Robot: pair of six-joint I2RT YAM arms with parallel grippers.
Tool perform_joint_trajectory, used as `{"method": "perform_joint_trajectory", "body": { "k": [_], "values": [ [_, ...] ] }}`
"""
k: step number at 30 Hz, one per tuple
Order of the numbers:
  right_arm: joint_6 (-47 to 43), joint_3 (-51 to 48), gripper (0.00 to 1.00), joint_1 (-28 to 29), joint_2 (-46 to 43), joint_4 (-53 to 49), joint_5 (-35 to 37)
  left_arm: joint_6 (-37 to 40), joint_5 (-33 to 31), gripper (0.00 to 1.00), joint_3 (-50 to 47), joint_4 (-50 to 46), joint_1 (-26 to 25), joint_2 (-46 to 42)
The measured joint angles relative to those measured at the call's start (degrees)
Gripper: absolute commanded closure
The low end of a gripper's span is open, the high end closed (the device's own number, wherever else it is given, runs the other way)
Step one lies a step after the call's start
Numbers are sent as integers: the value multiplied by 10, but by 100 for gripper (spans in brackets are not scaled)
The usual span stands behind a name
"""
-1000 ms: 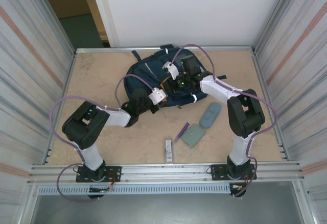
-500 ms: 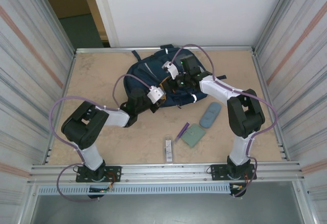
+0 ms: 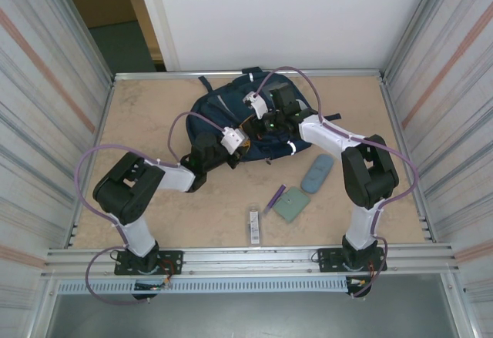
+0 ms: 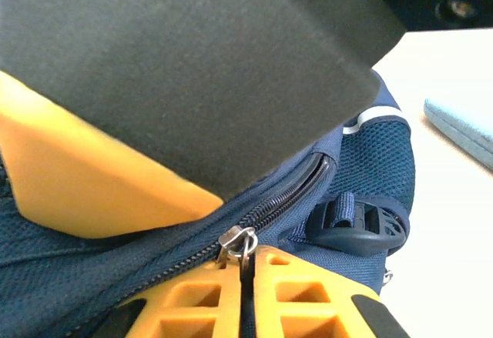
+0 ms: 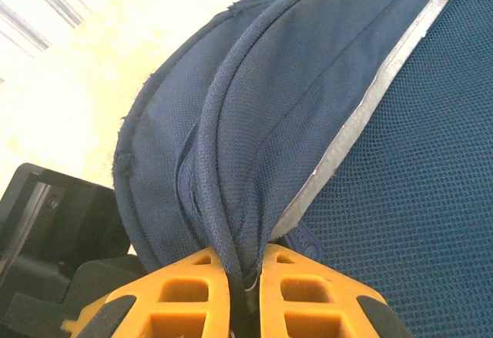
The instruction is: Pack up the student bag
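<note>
Seen from above, the navy bag [image 3: 212, 111] lies at the far middle of a pale, mottled table [image 3: 146, 122], with both arms reaching onto it. The left claw [image 3: 243, 135] is at the bag's near edge and the right claw [image 3: 267, 125] is just beside it. On the table nearer the arm bases lie a light blue case [image 3: 317, 174], a flat grey-green pouch [image 3: 291, 204], a purple pen [image 3: 275, 197] and a small white strip [image 3: 254, 225].

The left wrist view adds close detail. The claw's orange fingers [image 4: 192, 299] are pressed together on a metal zip pull [image 4: 240, 242], at the end of a dark zip running up a seam. A black plastic buckle [image 4: 358, 219] hangs on a strap to the right.

The right wrist view shows orange fingers [image 5: 185, 292] clamped on a raised fold of the bag's corded edge. The fabric is a fine mesh weave, crossed by a thin silver-grey stripe [image 5: 370, 107].

Compared with a second ago, the left claw has closed and its wrist has shifted slightly farther over the bag. The right claw has edged a little away from the bases. The loose items have not moved.
</note>
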Motion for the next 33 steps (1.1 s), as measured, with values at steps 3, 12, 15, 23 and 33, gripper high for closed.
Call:
{"method": "perform_joint_trajectory", "body": {
  "k": [3,12,15,23,33],
  "values": [
    [3,-1,100,1,0,3,3,-1,1,96,0,4,0,1],
    [3,-4,100,2,-2,4,12,-2,-9,100,-2,7,-2,3],
    [-6,-5,100,1,-5,0,16,1,-25,100,-11,8,-4,-3],
    [-80,-9,100,-10,-22,-28,31,14,-47,100,-40,-39,7,-78],
    [-198,-9,100,-15,-28,-59,30,-1,-101,100,-69,-139,54,-175]
  ]
}}
